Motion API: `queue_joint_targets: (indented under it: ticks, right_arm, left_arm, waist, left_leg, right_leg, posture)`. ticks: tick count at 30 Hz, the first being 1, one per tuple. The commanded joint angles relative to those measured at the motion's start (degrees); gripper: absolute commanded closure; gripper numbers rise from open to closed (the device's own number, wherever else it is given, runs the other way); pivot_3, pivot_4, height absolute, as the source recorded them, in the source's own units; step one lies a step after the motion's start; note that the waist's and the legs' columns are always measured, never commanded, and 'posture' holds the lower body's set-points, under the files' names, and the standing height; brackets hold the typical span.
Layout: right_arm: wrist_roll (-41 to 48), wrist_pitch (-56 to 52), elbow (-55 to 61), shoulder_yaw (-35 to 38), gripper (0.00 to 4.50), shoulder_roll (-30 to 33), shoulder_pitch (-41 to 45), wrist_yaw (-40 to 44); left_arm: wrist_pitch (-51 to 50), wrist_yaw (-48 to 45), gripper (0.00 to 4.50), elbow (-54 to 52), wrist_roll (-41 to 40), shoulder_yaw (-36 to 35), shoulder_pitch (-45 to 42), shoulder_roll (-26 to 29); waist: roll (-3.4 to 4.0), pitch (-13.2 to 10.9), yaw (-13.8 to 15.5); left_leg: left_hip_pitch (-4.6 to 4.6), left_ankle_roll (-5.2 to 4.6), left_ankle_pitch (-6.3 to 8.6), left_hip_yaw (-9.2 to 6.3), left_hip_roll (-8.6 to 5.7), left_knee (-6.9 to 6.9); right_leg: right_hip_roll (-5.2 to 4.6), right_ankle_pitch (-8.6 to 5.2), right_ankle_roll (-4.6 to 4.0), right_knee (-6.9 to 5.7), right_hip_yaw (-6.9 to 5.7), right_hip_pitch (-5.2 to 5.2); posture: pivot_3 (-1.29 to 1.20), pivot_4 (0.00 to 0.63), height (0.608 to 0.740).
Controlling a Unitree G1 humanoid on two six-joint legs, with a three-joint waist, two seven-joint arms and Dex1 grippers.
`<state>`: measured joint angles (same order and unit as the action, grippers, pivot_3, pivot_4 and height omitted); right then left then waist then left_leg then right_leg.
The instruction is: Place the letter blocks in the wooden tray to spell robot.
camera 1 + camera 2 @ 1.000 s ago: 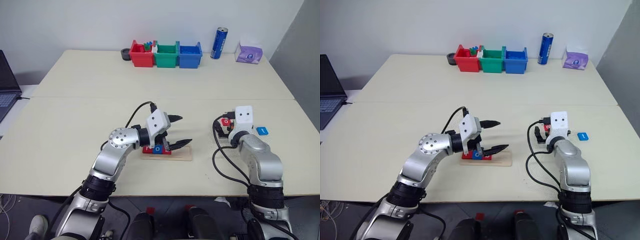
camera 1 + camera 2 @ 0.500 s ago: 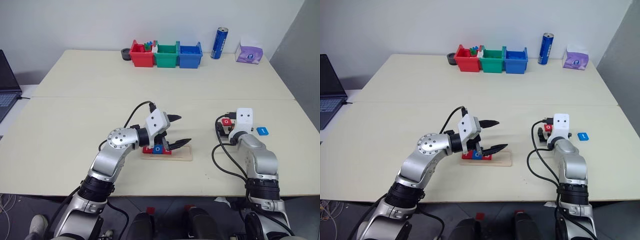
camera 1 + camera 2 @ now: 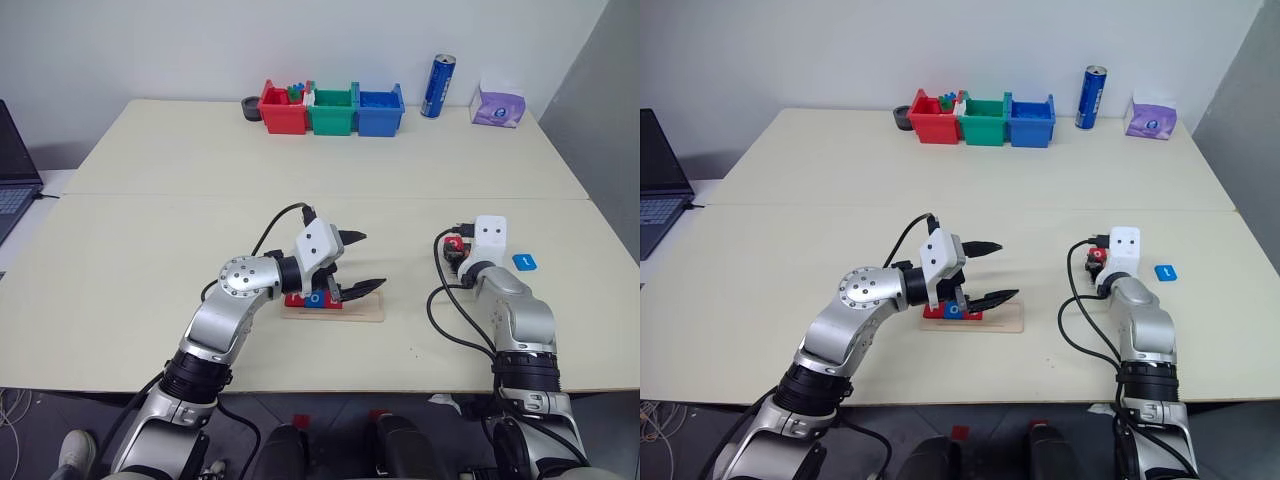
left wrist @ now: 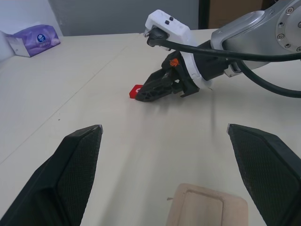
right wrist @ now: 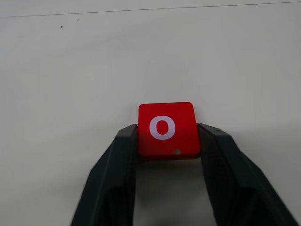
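- My right end effector (image 5: 162,141) has its fingers closed against both sides of the red square "o" letter block (image 5: 166,128), which lies on the tabletop (image 5: 70,70).
- My left end effector (image 3: 358,263) hangs wide open and empty above the pale wooden tray (image 3: 362,311).
- Next, I judge: lift the block and carry it to the tray's free groove.

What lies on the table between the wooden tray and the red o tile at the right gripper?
Nothing: between the tray and the red o tile the table is bare, as the left wrist view shows.

Bright, even light falls from above onto the pale bench (image 3: 150,250), leaving soft, faint shadows under the arms. No glare shows. Close wrist views blur slightly toward the near edges.
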<state>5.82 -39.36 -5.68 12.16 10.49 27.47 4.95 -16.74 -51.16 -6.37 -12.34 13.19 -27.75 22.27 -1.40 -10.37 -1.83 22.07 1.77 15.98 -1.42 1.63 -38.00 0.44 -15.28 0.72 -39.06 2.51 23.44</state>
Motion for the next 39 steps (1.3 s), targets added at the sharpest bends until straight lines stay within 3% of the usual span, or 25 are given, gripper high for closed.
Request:
queue_joint_targets:
  ticks: [1,7,16,24,33,37,39]
  right_arm:
    - [0.67,1.3,0.6,-0.11,3.05,0.58,0.03,0.36]
    - [0.62,-3.23,6.02,-1.82,3.05,-0.02,-2.56,-0.08]
    - [5.0,-34.75,42.26,-9.03,3.05,-3.23,-19.42,-0.44]
    - [6.93,-47.69,51.38,-10.88,3.05,-6.05,-20.12,0.02]
    - [8.71,-45.77,51.24,-9.23,0.02,-2.67,-17.61,3.94]
    - [12.79,-39.23,50.67,-6.2,0.02,6.4,-13.84,12.48]
    - [14.47,-30.41,46.94,-5.31,0.02,14.95,-12.48,21.42]
  left_arm:
    - [0.66,-0.46,0.0,-1.37,-0.42,0.29,-0.91,-0.26]
    - [0.56,-1.19,0.0,-2.0,-0.58,0.15,-0.33,0.18]
    - [-1.13,-7.14,0.0,-8.03,-3.32,0.24,5.97,6.21]
    - [-1.13,-7.58,0.0,-8.32,-3.4,0.55,6.83,7.16]
    - [-0.73,-7.48,0.0,-7.05,-3.19,0.55,5.79,6.87]
    - [-0.53,-7.69,0.0,-6.53,-3.32,0.38,5.59,6.87]
    - [-0.4,-7.96,0.0,-6.1,-3.47,0.37,5.35,6.79]
  waist:
    - [0.0,0.0,0.01]
    - [0.0,0.0,0.03]
    - [0.08,0.06,0.07]
    - [0.07,0.06,-0.01]
    - [0.02,0.08,-0.03]
    - [0.05,0.04,-0.02]
    - [0.05,0.02,-0.02]
  left_leg:
    - [0.0,0.0,0.0,0.0,0.0,0.0]
    - [0.0,0.0,0.0,0.0,0.0,0.0]
    - [0.02,0.0,0.01,-0.21,0.09,0.11]
    - [-0.16,0.02,-0.01,-0.12,0.04,0.01]
    - [-0.15,0.01,-0.01,-0.08,0.05,0.02]
    - [-0.12,0.01,0.0,-0.03,-0.01,0.01]
    - [-0.11,0.0,0.0,-0.02,0.0,0.02]
  right_leg:
    - [0.0,0.0,0.0,0.0,0.0,0.0]
    - [0.0,0.0,0.0,0.0,-0.01,0.0]
    - [0.01,-0.05,-0.03,0.04,-0.08,0.02]
    - [0.05,-0.21,0.28,0.04,-0.04,-0.13]
    - [0.09,-0.21,0.29,0.06,-0.03,-0.12]
    - [0.06,-0.2,0.32,0.09,-0.09,-0.1]
    - [0.07,-0.21,0.32,0.13,-0.1,-0.1]
  posture:
    - [0.0,0.15,0.74]
    - [0.0,0.15,0.74]
    - [0.0,0.15,0.74]
    - [0.0,0.15,0.74]
    - [0.0,0.15,0.74]
    - [0.0,0.15,0.74]
    - [0.0,0.15,0.74]
